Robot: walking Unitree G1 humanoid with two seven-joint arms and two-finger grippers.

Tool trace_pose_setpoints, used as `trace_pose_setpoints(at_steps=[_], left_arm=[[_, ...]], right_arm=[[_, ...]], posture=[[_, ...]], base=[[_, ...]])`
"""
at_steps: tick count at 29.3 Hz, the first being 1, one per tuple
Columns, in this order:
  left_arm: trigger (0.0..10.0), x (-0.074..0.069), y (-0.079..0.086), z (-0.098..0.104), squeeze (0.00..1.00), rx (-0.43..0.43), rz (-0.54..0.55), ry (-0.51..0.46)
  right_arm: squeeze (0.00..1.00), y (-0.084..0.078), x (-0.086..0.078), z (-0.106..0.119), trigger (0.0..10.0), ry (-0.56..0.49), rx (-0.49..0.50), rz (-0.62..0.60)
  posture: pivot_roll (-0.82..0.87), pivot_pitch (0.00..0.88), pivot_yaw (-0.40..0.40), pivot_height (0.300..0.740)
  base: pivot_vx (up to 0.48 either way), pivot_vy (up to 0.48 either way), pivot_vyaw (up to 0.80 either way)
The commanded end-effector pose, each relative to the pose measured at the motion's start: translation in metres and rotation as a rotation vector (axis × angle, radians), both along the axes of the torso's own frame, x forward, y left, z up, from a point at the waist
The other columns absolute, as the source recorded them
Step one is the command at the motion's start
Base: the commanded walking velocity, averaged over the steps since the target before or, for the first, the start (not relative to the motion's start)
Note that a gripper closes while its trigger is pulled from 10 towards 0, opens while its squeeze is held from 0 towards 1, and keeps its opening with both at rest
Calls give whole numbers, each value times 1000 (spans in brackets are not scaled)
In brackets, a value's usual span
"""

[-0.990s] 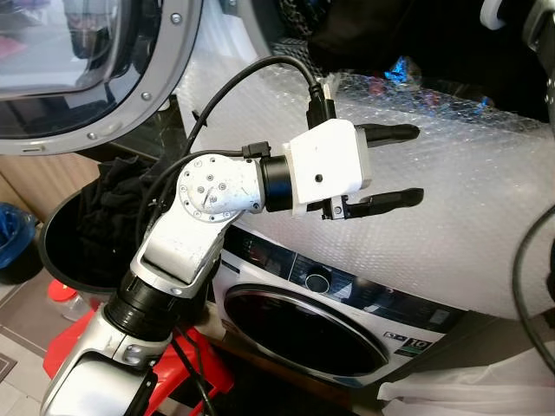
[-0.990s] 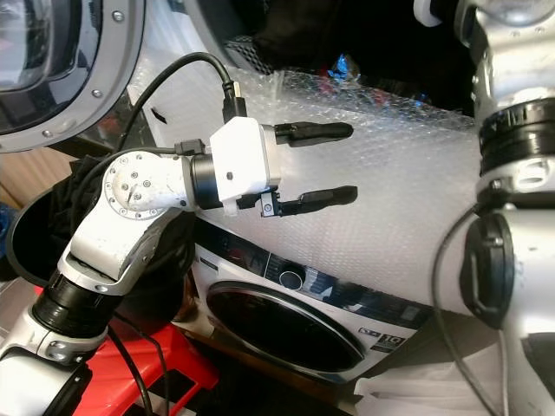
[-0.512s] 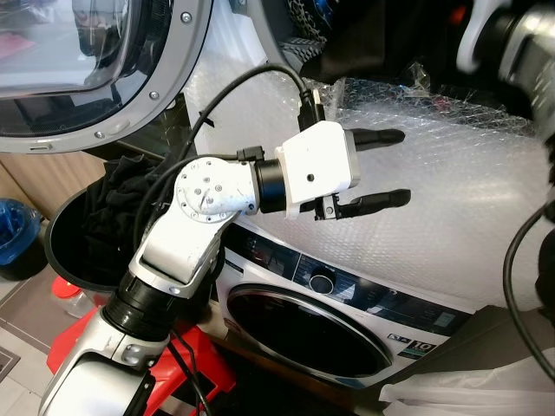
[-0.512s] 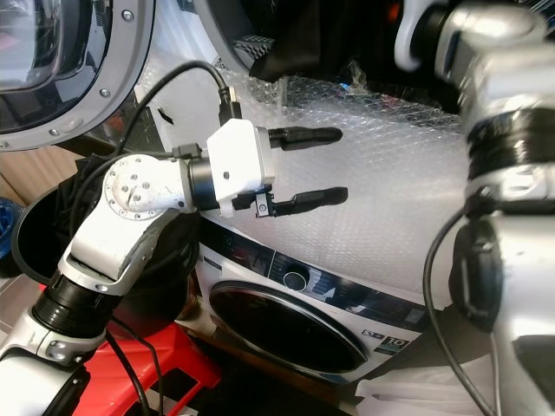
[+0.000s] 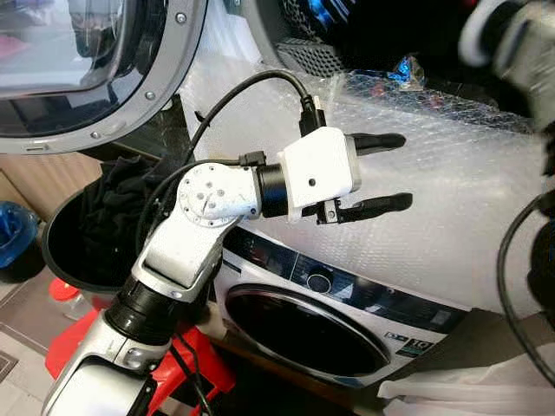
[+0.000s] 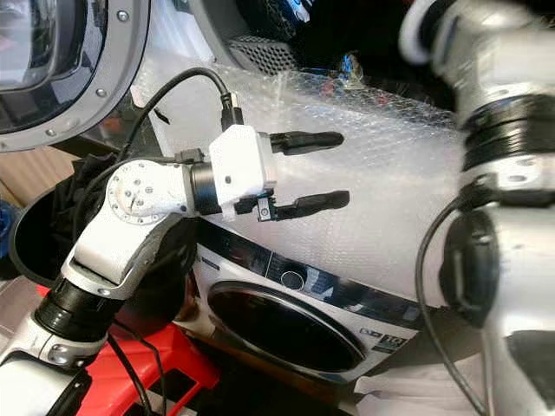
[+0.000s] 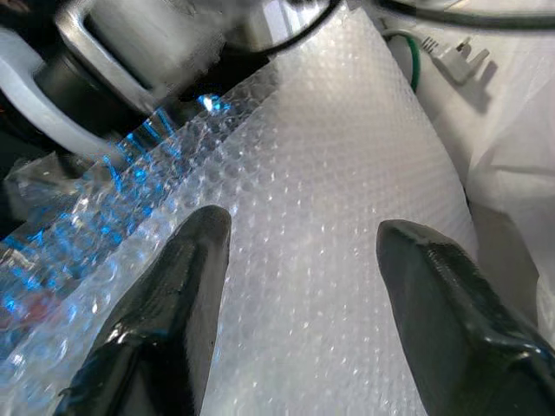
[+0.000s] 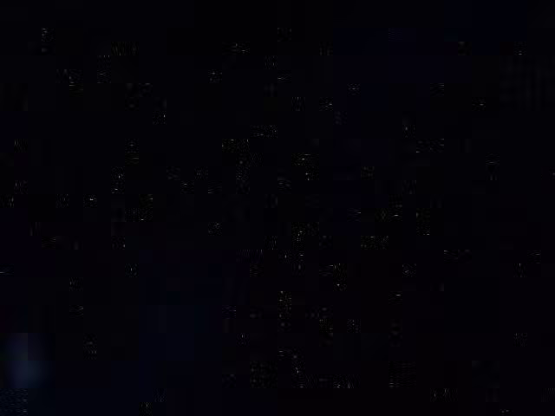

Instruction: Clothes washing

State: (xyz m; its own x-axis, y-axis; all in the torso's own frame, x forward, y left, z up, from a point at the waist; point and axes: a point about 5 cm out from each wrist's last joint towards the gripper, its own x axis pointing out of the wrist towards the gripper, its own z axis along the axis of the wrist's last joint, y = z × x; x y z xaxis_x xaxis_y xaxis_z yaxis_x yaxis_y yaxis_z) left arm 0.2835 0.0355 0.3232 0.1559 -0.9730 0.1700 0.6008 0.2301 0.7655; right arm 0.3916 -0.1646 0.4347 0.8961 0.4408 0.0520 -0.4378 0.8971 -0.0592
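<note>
Right now the left claw (image 5: 388, 173) hangs in mid-air with its two black fingers (image 7: 165, 325) spread apart and nothing between them, held just over a sheet of bubble wrap (image 5: 451, 191) that drapes the top of a white front-loading washing machine (image 5: 329, 299). That machine's dark round door (image 5: 303, 334) sits at about six o'clock from the claw and looks closed. Up at eleven o'clock, a second, higher drum (image 5: 347, 26) stands with its grey-rimmed glass door (image 5: 87, 69) swung wide, and dark clothes (image 6: 286, 13) show inside the opening, with a bit of blue among them. At nine o'clock from the claw, down beside the machine, a black basket (image 5: 65, 251) holds a heap of dark laundry (image 5: 117, 195), and it rests on something red (image 5: 74, 334). A black cable (image 5: 234, 95) loops from the left wrist back toward the arm. The right arm (image 6: 494, 173) rises at three o'clock, blurred; whether its claw is open or closed I cannot tell, since its wrist view is almost wholly black. White plastic sheeting (image 5: 468, 390) lies at five o'clock.
</note>
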Motion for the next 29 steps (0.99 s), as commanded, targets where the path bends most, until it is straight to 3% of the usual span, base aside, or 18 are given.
trace_pose_setpoints(at_steps=[1, 2, 4, 6, 7, 8, 10, 13, 15, 16, 17, 18, 20, 22, 25, 26, 27, 29], left_arm=[[10000, -6, -3, 1, 0, -4, -28, -20], [10000, -6, -3, 1, 0, -5, -28, -18], [10000, -6, -3, 1, 0, -6, -30, -16], [10000, -6, -3, 1, 0, -7, -31, -15], [10000, -6, -4, 1, 0, -8, -32, -15], [10000, -6, -4, 1, 0, -9, -33, -15], [10000, -6, -4, 1, 0, -11, -33, -15], [10000, -7, -4, 1, 0, -16, -29, -14], [10000, -8, -4, 2, 0, -17, -30, -13], [10000, -8, -4, 3, 0, -19, -30, -13], [10000, -8, -4, 3, 0, -19, -30, -13], [10000, -8, -5, 4, 0, -21, -30, -14], [10000, -8, -5, 5, 0, -25, -30, -15], [10000, -8, -6, 5, 0, -26, -30, -15], [10000, -8, -6, 5, 0, -26, -29, -11], [10000, -8, -6, 5, 0, -26, -29, -11], [10000, -8, -6, 4, 0, -26, -29, -9], [10000, -8, -6, 4, 0, -27, -28, -6]], right_arm=[[0, -21, -14, 49, 10000, -197, 130, -195], [0, -23, -16, 54, 10000, -228, 149, -211], [0, -37, -17, 58, 10000, -341, 64, -382], [0, -37, -14, 53, 10000, -314, 29, -372], [0, -32, -12, 43, 10000, -358, -243, -322], [0, -30, -9, 32, 10000, -328, -365, -284], [0, -28, -8, 20, 10000, -317, -520, -233], [0, -25, -13, 28, 10000, -361, -487, -207], [0, -24, -17, 45, 10000, -406, -326, -239], [0, -24, -17, 45, 10000, -446, -440, -249], [0, -24, -17, 45, 10000, -446, -440, -249], [0, -24, -16, 42, 10000, -467, -535, -249], [0, -21, -19, 32, 10000, -473, -730, -150], [0, -22, -22, 32, 10000, -471, -758, -117], [0, -32, -35, 38, 10000, -524, -942, -75], [0, -32, -35, 38, 10000, -524, -942, -75], [0, -37, -37, 42, 10000, -564, -1003, -138], [0, -44, -32, 44, 10000, -607, -1035, -274]], posture=[[99, 137, -98, 740], [99, 137, -98, 740], [99, 137, -98, 740], [99, 137, -98, 740], [91, 139, -101, 740], [91, 139, -101, 740], [94, 142, -105, 740], [94, 145, -105, 740], [92, 145, -105, 740], [95, 145, -104, 740], [95, 145, -104, 740], [95, 143, -105, 740], [95, 143, -105, 740], [100, 146, -107, 740], [101, 147, -107, 740], [101, 147, -107, 740], [101, 147, -107, 740], [92, 145, -107, 740]], base=[[0, 0, 0], [0, 0, 0], [0, 0, 0], [0, 0, 0], [0, 0, 0], [0, 0, 0], [0, 0, 0], [0, 0, 0], [0, 0, 0], [0, 0, 0], [0, 0, 0], [0, 0, 0], [0, 0, 0], [0, 0, 0], [0, 0, 0], [0, 0, 0], [0, 0, 0], [0, 0, 0]])
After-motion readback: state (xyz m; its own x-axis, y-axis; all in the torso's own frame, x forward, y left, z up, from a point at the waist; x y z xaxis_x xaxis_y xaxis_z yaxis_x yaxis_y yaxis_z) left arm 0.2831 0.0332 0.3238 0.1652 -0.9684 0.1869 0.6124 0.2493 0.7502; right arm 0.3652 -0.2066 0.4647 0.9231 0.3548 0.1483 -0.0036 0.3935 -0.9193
